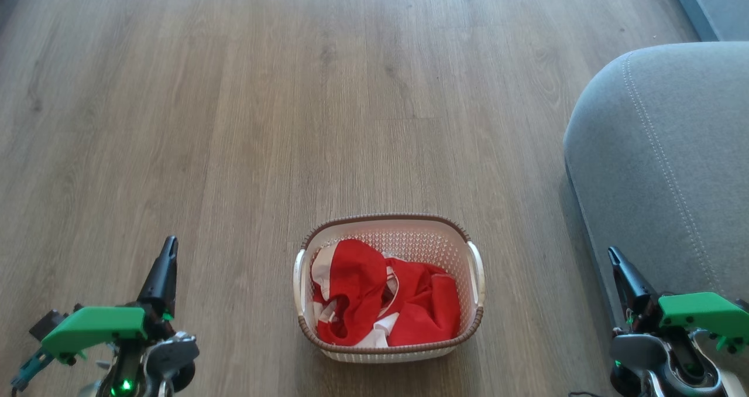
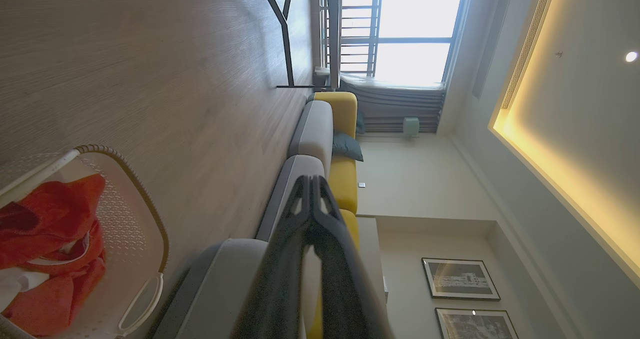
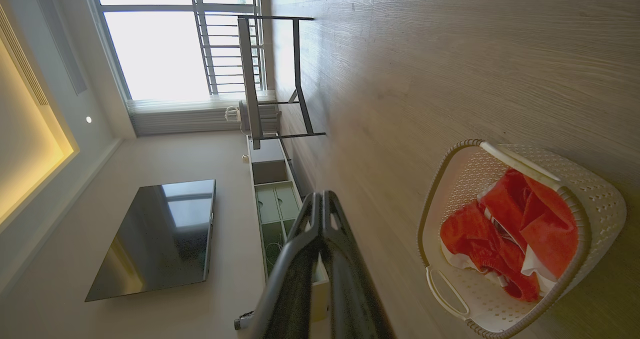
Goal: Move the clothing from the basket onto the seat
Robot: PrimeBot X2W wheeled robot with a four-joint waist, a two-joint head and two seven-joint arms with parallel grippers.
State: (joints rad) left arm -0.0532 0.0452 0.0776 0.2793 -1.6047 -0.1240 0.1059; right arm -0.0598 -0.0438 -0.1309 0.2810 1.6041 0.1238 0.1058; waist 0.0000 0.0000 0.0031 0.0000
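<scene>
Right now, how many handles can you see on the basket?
2. The left-side handle sits on the basket wall at the head view's left; the right-side handle is opposite, toward the seat. None seems hidden.

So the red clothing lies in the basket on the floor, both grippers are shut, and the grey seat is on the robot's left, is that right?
Not quite: the head view shows the seat on the robot's right. The clothing does lie in the basket on the floor, and the left gripper and right gripper are shut.
</scene>
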